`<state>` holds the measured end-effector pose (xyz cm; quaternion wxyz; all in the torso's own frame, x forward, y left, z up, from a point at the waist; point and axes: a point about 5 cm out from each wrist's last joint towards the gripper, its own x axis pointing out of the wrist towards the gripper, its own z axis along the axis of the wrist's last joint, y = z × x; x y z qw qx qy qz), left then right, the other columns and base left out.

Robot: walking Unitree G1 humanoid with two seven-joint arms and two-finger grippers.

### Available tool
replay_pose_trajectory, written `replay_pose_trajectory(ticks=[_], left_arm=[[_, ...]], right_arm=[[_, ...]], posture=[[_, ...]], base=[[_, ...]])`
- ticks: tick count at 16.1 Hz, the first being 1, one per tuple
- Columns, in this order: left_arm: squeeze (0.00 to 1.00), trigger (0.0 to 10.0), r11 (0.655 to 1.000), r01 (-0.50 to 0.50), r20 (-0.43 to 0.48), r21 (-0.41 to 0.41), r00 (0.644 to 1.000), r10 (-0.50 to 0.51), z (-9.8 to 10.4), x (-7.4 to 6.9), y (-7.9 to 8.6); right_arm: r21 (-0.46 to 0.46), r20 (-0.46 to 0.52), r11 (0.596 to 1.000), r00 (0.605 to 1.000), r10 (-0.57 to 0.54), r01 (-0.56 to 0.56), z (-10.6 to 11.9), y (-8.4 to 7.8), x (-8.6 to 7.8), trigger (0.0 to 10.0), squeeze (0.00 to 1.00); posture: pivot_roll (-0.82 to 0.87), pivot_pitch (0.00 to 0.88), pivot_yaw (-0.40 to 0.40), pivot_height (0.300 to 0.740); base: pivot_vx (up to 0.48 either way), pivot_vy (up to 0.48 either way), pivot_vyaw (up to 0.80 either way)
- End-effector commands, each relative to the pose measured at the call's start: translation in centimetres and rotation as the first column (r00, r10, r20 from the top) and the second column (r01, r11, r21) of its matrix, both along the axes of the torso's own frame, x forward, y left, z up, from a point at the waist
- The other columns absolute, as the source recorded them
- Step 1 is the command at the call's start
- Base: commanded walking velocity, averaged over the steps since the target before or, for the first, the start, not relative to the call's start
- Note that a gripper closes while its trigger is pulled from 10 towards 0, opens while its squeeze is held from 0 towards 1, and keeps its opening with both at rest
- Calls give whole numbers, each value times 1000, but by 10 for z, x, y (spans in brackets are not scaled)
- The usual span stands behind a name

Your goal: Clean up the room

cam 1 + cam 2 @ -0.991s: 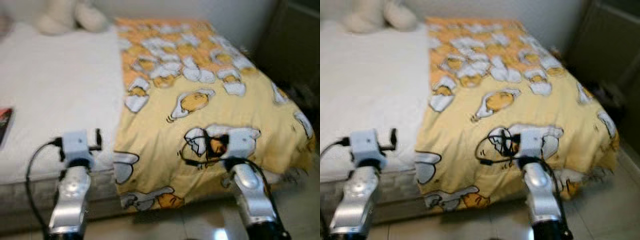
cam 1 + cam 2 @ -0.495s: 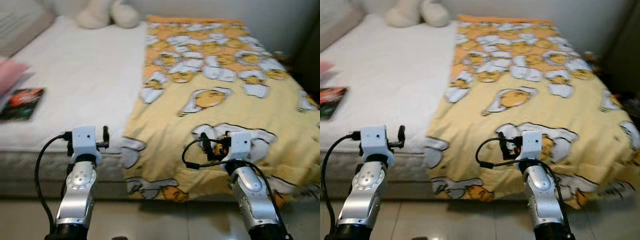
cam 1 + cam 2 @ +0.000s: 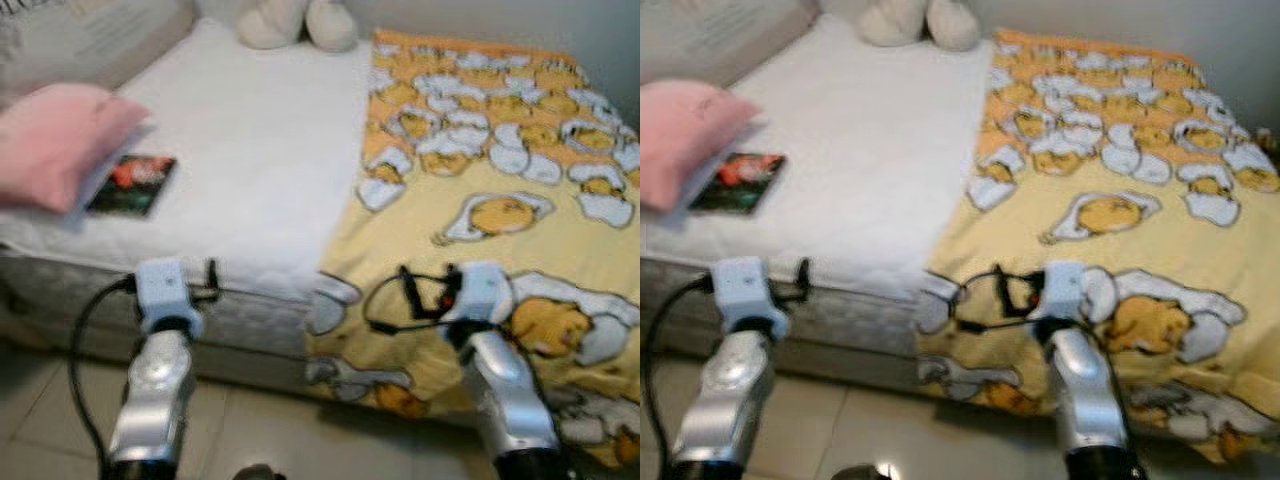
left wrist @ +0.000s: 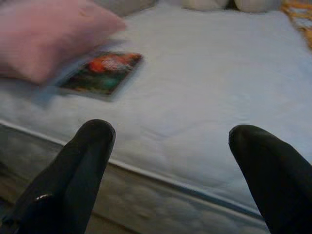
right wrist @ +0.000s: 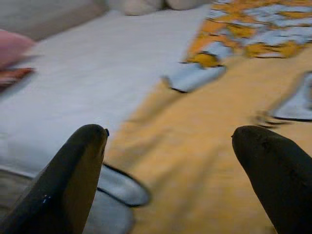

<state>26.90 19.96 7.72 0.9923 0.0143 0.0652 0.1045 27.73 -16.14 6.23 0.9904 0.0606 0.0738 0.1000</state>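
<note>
We are holding both the left gripper [image 4: 168, 141] and right gripper [image 5: 168, 141] wide apart and empty. Beyond the left jaws, a book [image 4: 101, 73] is lying beside a pink pillow [image 4: 46, 34] on the bed [image 3: 260, 160]; the yellow blanket [image 5: 219, 161] is spreading between the right jaws.

Soft even indoor light; all views motion-blurred; faint floor glare.

You are viewing a white-sheeted bed [image 3: 250, 170]. A plush toy [image 3: 297, 20] is sitting at its far end, and a tiled floor [image 3: 270, 440] is running below the mattress edge.
</note>
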Motion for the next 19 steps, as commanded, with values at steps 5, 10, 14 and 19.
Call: replay_pose_trajectory(ticks=[5, 10, 14, 19], left_arm=[[0, 10000, 999, -5, -5, 43, 1000, 6, 0, -1, -1], [0, 10000, 1000, -6, -25, 23, 1000, 6, -2, 5, -2], [0, 10000, 1000, -22, -49, -9, 999, 21, -9, 1, -7], [0, 10000, 1000, -3, 8, -4, 1000, 3, 4, 9, -7]], right_arm=[[3, -17, 1000, 1000, -14, 14, -2, -9, 2, 10000, 0], [-89, 18, 996, 1000, -11, 12, 4, -5, 13, 10000, 0], [-169, -2, 983, 998, -70, 69, -5, -19, 8, 10000, 0], [-132, 21, 991, 999, -34, 36, -3, -8, 11, 10000, 0]], posture=[[-35, 0, -20, 740], [-41, 0, 9, 740], [-40, 0, 11, 740], [-33, 0, -2, 740]], base=[[0, 2, 456], [0, -465, 455], [0, -465, 453], [82, -43, 451]])
